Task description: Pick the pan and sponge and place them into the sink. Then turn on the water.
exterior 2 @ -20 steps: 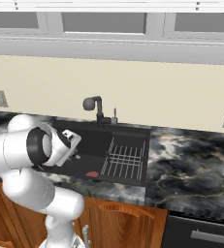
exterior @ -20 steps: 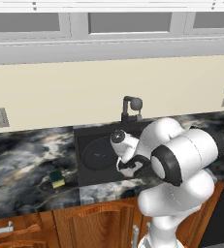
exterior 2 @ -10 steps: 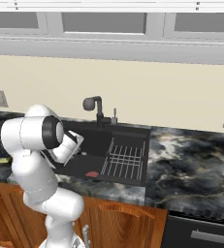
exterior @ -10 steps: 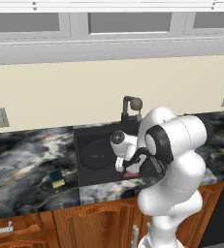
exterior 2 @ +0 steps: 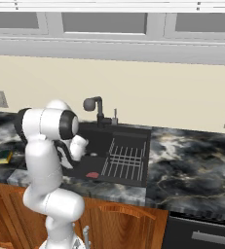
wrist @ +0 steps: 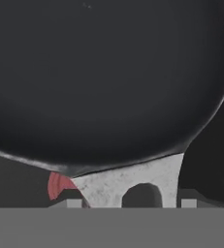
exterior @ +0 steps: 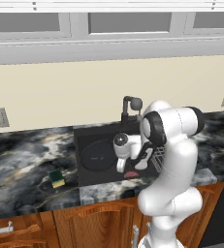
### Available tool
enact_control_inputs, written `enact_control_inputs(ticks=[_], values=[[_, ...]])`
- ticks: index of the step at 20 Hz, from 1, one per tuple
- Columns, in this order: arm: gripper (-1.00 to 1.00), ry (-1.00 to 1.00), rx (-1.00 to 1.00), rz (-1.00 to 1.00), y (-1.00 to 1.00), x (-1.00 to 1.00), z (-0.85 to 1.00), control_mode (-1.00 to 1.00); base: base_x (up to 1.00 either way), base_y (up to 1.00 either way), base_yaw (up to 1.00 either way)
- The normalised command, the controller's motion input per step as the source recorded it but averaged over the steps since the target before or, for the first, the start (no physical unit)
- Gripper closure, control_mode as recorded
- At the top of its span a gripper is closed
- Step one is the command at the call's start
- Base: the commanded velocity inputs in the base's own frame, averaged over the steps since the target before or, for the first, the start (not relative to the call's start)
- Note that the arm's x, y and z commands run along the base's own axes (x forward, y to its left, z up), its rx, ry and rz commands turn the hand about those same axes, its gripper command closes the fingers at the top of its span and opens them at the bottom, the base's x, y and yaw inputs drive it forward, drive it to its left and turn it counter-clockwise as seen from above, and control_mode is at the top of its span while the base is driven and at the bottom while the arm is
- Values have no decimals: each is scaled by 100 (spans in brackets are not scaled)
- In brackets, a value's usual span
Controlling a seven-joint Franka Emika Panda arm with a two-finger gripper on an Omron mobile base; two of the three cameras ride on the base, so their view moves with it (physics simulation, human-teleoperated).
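1. Arm [exterior: 174, 145] rises from the base at the counter's front edge, bends at a high elbow in front of the faucet [exterior: 131, 107], then folds down and left into the sink [exterior: 84, 138].
2. Forearm and wrist point downward over the middle of the basin; in the right base view the hand [exterior 2: 77, 146] dips below the sink's left rim [exterior 2: 133, 130].
3. Gripper [exterior: 119, 168] sits low in the basin, near its front wall, just right of the pan [exterior: 98, 155].
4. Whether the fingers are spread or pressed together I cannot tell; their tips are barely visible at the bottom of the hand view.
5. Pan lies flat on the sink floor in the left half of the basin; in the hand view its dark round bowl [wrist: 104, 82] is very close to the camera, with a pale handle bracket [wrist: 133, 179] at its lower edge.
6. Red drain piece [exterior: 131, 174] lies on the sink floor by the front wall, just right of the gripper; a red sliver [wrist: 57, 185] also shows beside the bracket in the hand view.
7. Sponge [exterior: 56, 178] rests on the counter left of the sink, near the front edge, well apart from the gripper.
8. Wire rack [exterior 2: 126, 160] fills the right half of the basin.
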Motion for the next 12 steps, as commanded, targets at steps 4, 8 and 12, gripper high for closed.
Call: enact_control_inputs(ticks=[4,8,12], values=[[100,-4,3,2,14,13,-49,-100,0,0,0],[100,-3,2,0,22,13,-48,-100,0,0,0],[100,-2,0,0,29,12,-58,-100,0,0,0]])
